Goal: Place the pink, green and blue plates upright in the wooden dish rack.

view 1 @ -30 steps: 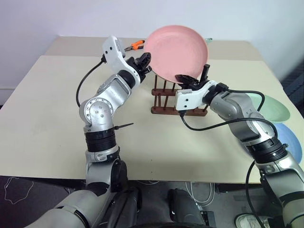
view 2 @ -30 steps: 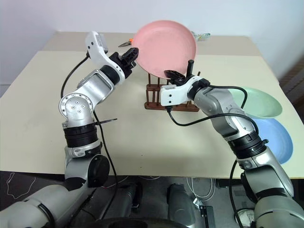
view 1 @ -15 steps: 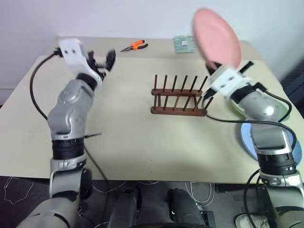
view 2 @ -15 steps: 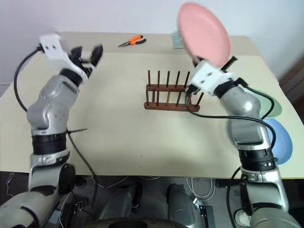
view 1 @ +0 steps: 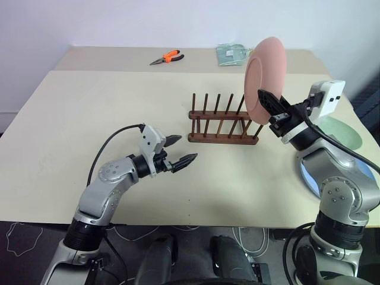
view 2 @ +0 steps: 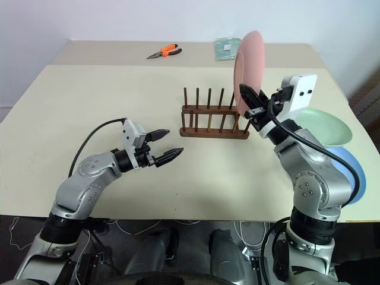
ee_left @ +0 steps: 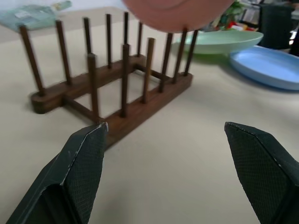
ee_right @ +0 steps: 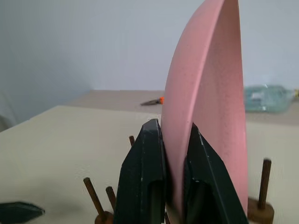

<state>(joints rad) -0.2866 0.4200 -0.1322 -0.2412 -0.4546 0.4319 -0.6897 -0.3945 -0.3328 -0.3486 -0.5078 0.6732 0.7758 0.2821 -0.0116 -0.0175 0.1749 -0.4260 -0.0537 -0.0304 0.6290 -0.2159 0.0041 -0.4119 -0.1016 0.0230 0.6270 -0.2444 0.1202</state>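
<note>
Rack: the wooden dish rack (view 1: 224,126) stands empty on the table (view 1: 89,119).
Pink plate: pink plate (view 1: 264,80) held on edge above the rack's right end, perhaps not yet between pegs.
Right gripper (ee_right: 173,154): pinching the plate's rim.
Left gripper (view 1: 178,151): spread wide, empty, low beside the rack.
Left to do: green plate (view 2: 323,126) and blue plate (view 2: 350,172) lie flat at right; none racked.

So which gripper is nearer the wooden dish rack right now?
Right. The right gripper holds the pink plate upright just above the wooden dish rack at its right end; the left gripper hangs open in front of its left end, apart from it.
</note>
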